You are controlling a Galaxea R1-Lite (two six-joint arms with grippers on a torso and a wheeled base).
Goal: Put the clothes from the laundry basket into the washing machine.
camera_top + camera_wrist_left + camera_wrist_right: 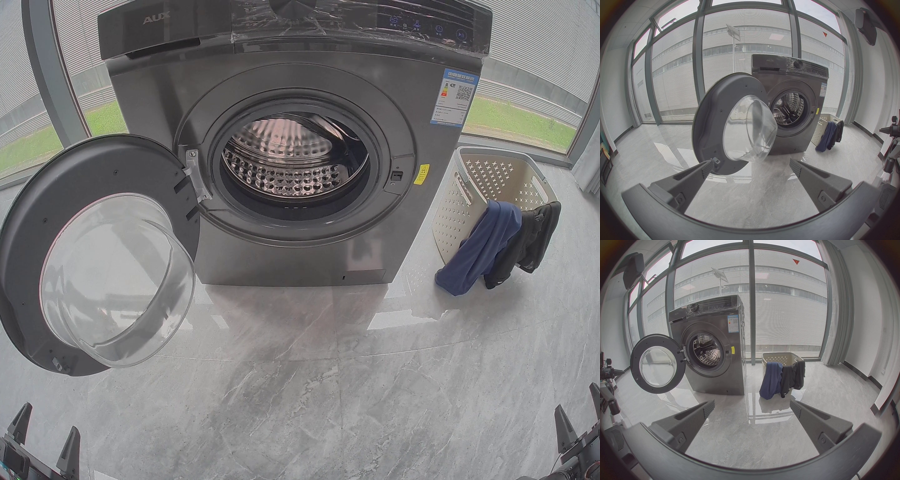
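Observation:
The grey washing machine (294,156) stands ahead with its round door (94,256) swung wide to the left and its steel drum (287,156) bare. To its right sits the cream laundry basket (494,181). A blue garment (481,247) and a black garment (528,240) hang over its front rim. My left gripper (44,437) is open low at the near left, far from the machine. At the near right my right gripper (581,419) is open, well short of the basket. Both hold nothing. The blue garment (771,380) and the basket (782,358) lie ahead in the right wrist view.
Grey marble floor (325,375) stretches between me and the machine. The open door (725,125) juts out over the floor on the left. Tall windows (790,302) stand behind the machine and the basket, and a curtain (840,312) hangs at the far right.

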